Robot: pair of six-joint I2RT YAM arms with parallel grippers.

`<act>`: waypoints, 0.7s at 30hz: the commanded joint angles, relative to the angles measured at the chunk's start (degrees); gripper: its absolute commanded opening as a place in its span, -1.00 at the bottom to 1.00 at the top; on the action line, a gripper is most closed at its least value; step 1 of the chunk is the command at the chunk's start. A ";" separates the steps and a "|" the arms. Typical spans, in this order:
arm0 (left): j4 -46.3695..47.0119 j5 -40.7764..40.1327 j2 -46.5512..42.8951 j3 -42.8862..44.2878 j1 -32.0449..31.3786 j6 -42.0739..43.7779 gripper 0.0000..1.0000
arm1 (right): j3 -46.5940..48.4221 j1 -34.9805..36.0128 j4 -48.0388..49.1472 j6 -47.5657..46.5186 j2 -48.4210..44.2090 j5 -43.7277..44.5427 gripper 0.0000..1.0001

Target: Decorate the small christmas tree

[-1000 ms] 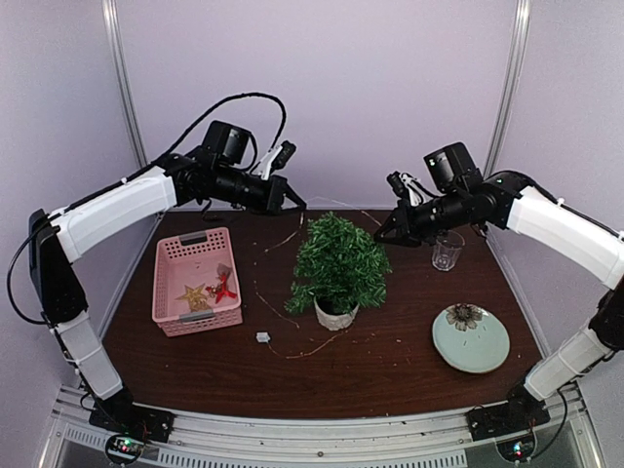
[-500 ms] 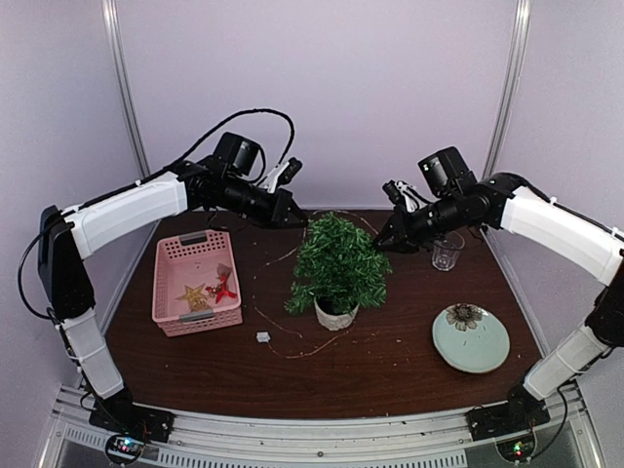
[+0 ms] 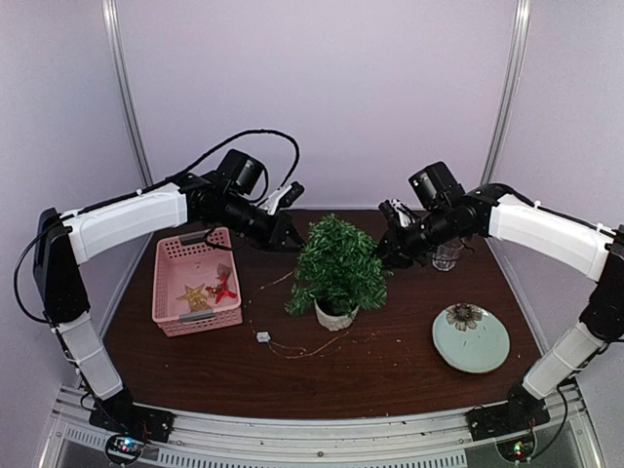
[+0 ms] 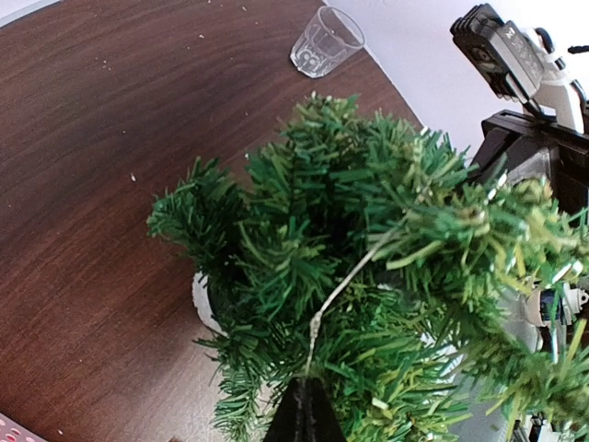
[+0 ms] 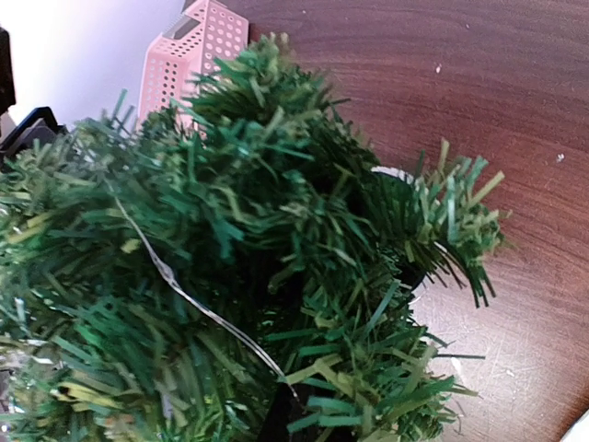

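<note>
The small christmas tree (image 3: pixel 338 265) stands mid-table in a round white pot (image 3: pixel 334 314). A thin wire light string (image 4: pixel 340 290) runs across its foliage from one gripper to the other. My left gripper (image 3: pixel 289 241) is at the tree's upper left, shut on one end of the wire. In the left wrist view its closed tips (image 4: pixel 306 396) pinch the strand. My right gripper (image 3: pixel 382 255) is pressed against the tree's upper right, shut on the wire (image 5: pixel 184 290) where it meets the dark tips (image 5: pixel 294 405). The rest of the string trails over the table (image 3: pixel 302 349).
A pink basket (image 3: pixel 195 239) at the left holds a gold star (image 3: pixel 193 294) and a red ornament (image 3: pixel 226 286). A glass (image 3: pixel 448 255) stands behind the right gripper. A pale green plate (image 3: pixel 478 356) with a flower-shaped ornament (image 3: pixel 464 314) sits front right. A small white box (image 3: pixel 262 336) lies on the wire.
Both arms have come down and inward toward the tree, lowering the stretched wire from above the top into the foliage. The slack on the table has shifted.
</note>
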 commanded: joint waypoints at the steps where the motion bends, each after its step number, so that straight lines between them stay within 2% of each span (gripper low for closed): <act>1: 0.59 -1.08 -0.91 -1.11 -0.11 1.80 -1.00 | -2.18 0.24 2.11 1.16 0.49 1.25 -1.00; 12: 2.44 -0.45 -0.72 -1.20 -0.11 2.75 -1.00 | -0.57 0.24 2.70 0.78 1.11 2.13 -1.00; 14: 2.24 -0.99 -1.78 -1.71 -0.03 2.67 -0.98 | -0.08 0.23 2.10 0.54 0.56 2.43 -0.91; 17: 1.63 -1.87 -4.19 -2.99 0.46 2.50 -0.70 | 0.35 0.24 1.13 0.02 -0.69 3.43 -0.77; 21: 1.29 -2.45 -7.06 -4.93 1.98 1.91 -0.50 | 0.35 0.20 -0.17 -0.42 -2.27 4.99 -0.69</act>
